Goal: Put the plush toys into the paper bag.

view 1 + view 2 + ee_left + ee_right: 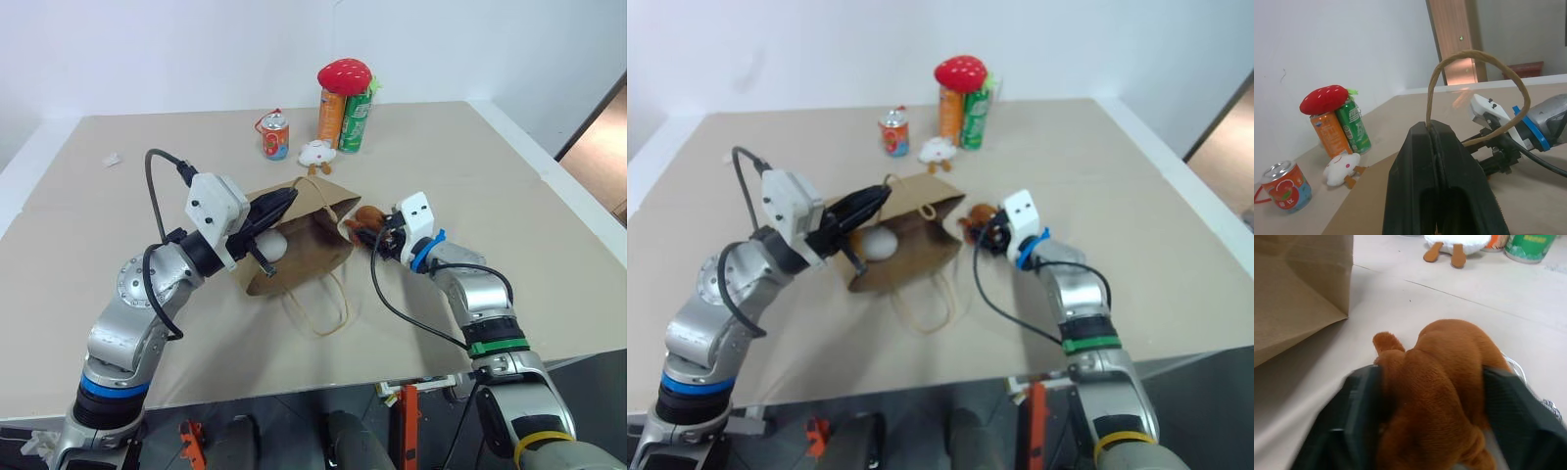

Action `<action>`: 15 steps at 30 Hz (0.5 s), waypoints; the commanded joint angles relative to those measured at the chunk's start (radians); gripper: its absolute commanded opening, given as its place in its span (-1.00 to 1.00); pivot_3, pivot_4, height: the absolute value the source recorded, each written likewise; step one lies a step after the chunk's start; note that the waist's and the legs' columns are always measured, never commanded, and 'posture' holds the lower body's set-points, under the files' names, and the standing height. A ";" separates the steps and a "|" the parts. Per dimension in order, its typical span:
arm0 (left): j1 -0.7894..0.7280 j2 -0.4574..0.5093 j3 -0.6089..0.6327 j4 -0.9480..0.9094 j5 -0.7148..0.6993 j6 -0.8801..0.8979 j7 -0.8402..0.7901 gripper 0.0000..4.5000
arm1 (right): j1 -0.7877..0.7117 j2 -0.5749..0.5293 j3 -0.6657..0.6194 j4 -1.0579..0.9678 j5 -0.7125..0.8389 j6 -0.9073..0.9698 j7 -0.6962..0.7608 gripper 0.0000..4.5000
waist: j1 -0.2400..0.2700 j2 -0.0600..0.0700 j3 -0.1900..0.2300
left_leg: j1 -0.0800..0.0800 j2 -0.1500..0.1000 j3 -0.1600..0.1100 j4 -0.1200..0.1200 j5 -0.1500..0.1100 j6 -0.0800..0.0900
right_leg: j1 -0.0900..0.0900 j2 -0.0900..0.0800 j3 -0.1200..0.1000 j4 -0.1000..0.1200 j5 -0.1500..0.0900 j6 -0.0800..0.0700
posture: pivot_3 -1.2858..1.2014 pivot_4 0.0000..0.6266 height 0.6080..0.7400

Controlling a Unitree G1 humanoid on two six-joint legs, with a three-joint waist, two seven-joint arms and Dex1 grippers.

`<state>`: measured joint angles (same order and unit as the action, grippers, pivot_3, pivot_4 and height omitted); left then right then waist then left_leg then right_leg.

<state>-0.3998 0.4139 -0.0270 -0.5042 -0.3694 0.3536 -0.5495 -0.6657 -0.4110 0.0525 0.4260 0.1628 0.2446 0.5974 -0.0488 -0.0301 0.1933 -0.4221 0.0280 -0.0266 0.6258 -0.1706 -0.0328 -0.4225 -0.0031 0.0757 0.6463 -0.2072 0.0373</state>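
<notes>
Right gripper point(1430, 426) jaws clamp the orange-brown plush point(1442, 377), its underside hidden between them. Left gripper point(1436, 171) jaws pinch the paper bag's point(304, 240) cord handle point(1476, 55).

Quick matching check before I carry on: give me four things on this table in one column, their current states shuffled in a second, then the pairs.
1. fuzzy orange-brown plush animal
2. tan cord bag handle
3. red strawberry-shaped plush
4. small white plush with orange feet

A. sitting on top of two upright cans
B. pinched by the left gripper
C. lying free on the table near the cans
D. between the right gripper's fingers, beside the brown paper bag

Pairs: 1-D, 2-B, 3-A, 4-C
</notes>
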 commanded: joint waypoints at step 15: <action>-0.010 0.000 0.005 -0.011 -0.008 -0.018 -0.011 -1.00 | 0.176 -0.348 -0.141 -0.776 0.537 0.551 0.403 -0.51 | 0.000 0.001 0.001 | 0.000 0.000 0.000 -0.001 0.000 0.000 | -0.001 0.001 0.000 0.000 -0.004 -0.005 | 0.03 -0.52 1.00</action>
<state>-0.3959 0.4125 -0.0325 -0.4996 -0.3706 0.3514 -0.5562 -0.4883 -0.7533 -0.0891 -0.0999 0.5197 0.6383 0.9842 -0.0491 -0.0289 0.1941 -0.4217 0.0284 -0.0269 0.6251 -0.1708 -0.0329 -0.4233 -0.0024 0.0760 0.6468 -0.2113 0.0326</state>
